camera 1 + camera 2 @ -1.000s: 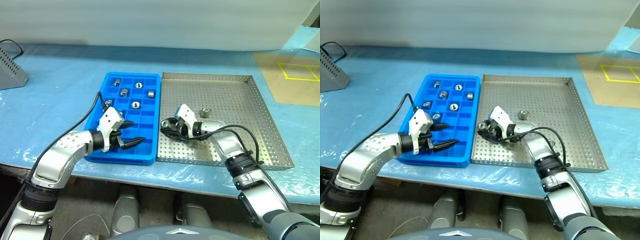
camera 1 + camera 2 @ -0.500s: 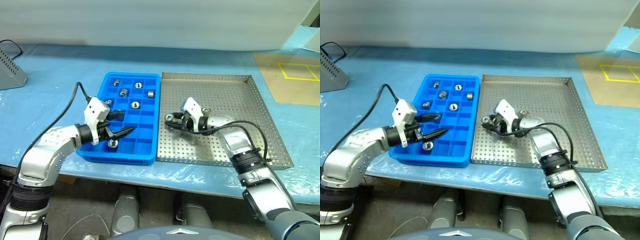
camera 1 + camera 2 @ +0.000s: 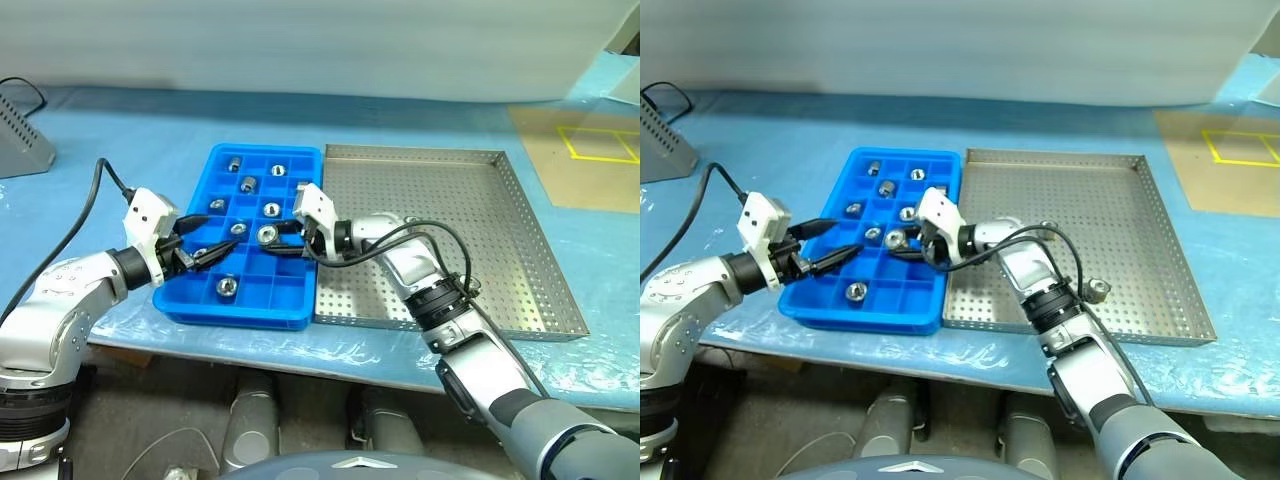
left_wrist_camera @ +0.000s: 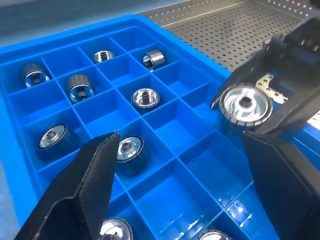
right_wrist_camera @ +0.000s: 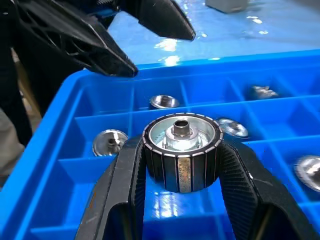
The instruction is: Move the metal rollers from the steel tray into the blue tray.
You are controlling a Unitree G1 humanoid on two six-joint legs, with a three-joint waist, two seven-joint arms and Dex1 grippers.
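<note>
While the right hand (image 3: 272, 236) is clamping a roller (image 3: 267, 234), axis upright, over the blue tray (image 3: 298, 314), the left hand (image 3: 215, 249) is hovering wide open and empty nearby.

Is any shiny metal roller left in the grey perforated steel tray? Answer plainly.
Yes: the grey perforated steel tray still has shiny metal rollers on it.
</note>
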